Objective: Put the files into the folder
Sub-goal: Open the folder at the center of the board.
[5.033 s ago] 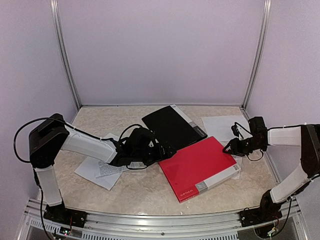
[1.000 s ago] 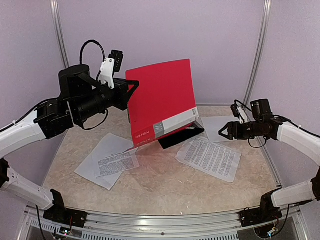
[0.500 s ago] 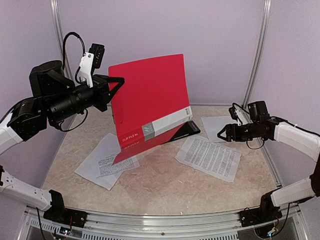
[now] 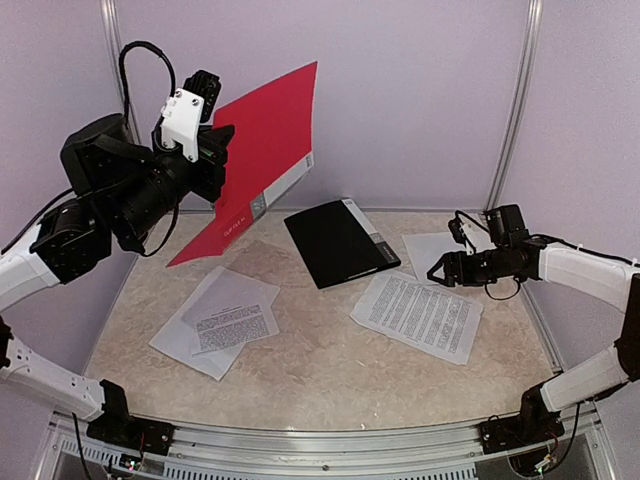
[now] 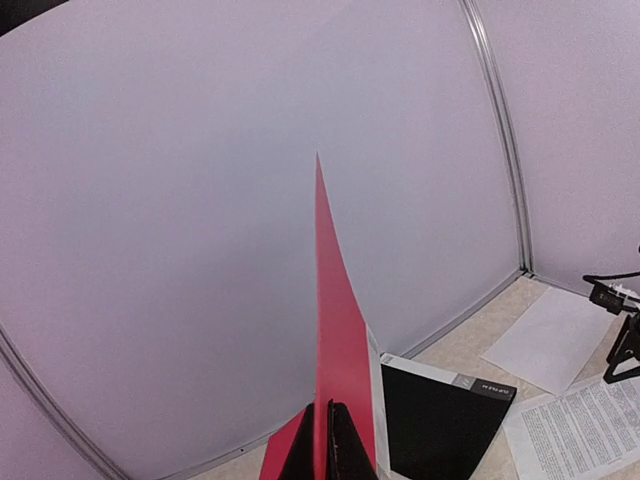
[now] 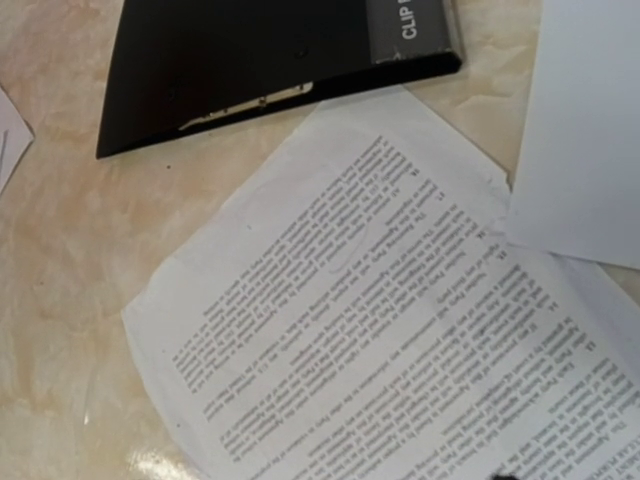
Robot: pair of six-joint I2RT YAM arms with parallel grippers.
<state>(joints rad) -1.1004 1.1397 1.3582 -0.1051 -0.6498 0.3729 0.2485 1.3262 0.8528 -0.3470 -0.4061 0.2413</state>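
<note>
Left tool: clamped on one edge of the red folder, which hangs tilted in the air from it, well clear of everything below.
Right tool: hovers low and carries nothing; I cannot tell whether its jaws are parted.
Under the right tool: a printed sheet lies flat just below it. A blank sheet overlaps its far corner.
Beneath the left tool: a loose pile of sheets, printed and blank, far under the raised folder.
Between the tools: a black folder, shut and lying flat.
Step in hand: apparently repositioning the red folder; no file is in it yet.
Next move: probably calls for laying the folder down opened within the right tool's reach. Each thin sheet then needs a shallow pinch at its edge.
Surface: beige, marbled, glossy.
Room: pale lilac wall panels, with metal posts at the back corners.
</note>
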